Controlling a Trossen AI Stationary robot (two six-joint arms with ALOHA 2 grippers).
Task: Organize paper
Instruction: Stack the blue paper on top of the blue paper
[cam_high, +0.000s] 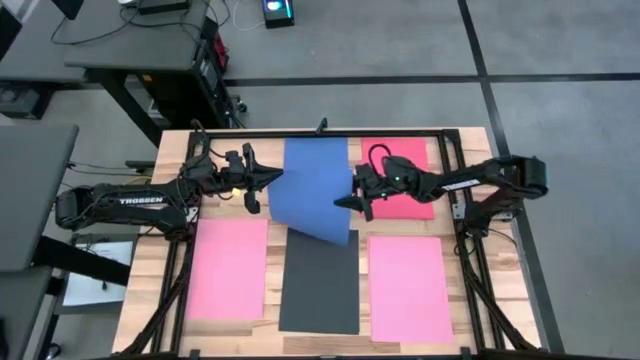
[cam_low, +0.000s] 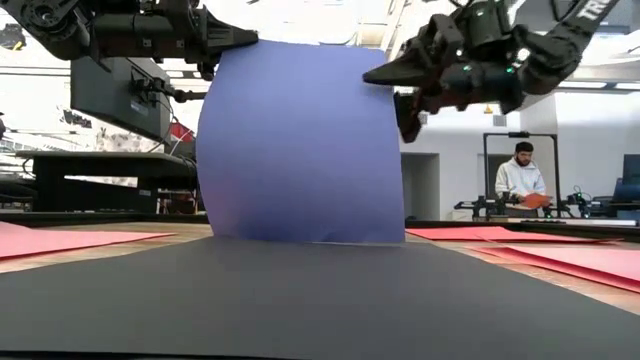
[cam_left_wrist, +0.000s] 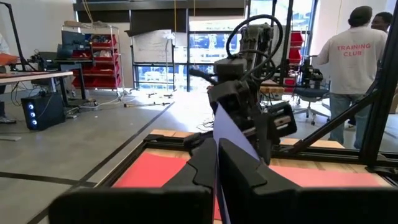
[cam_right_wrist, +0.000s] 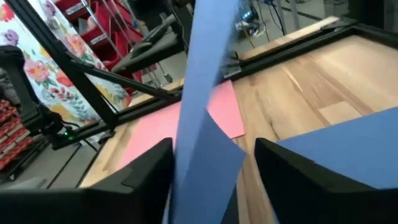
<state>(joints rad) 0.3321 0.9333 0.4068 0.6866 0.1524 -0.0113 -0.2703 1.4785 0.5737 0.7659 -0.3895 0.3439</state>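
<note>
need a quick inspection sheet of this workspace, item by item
surface: wooden table inside a black frame, mostly covered by sheets
job's things: blue sheet lifted and curved between both grippers, its lower edge resting on the black sheet; red sheet at the far right; pink sheet at the near left, second pink sheet at the near right, both flat
clutter: nothing seen
grippers: left gripper shut on the blue sheet's edge; right gripper at the opposite edge, fingers apart around it
cables: looped cable on the right arm
surroundings: grey floor, desks beyond the table, people standing in the room behind
</note>
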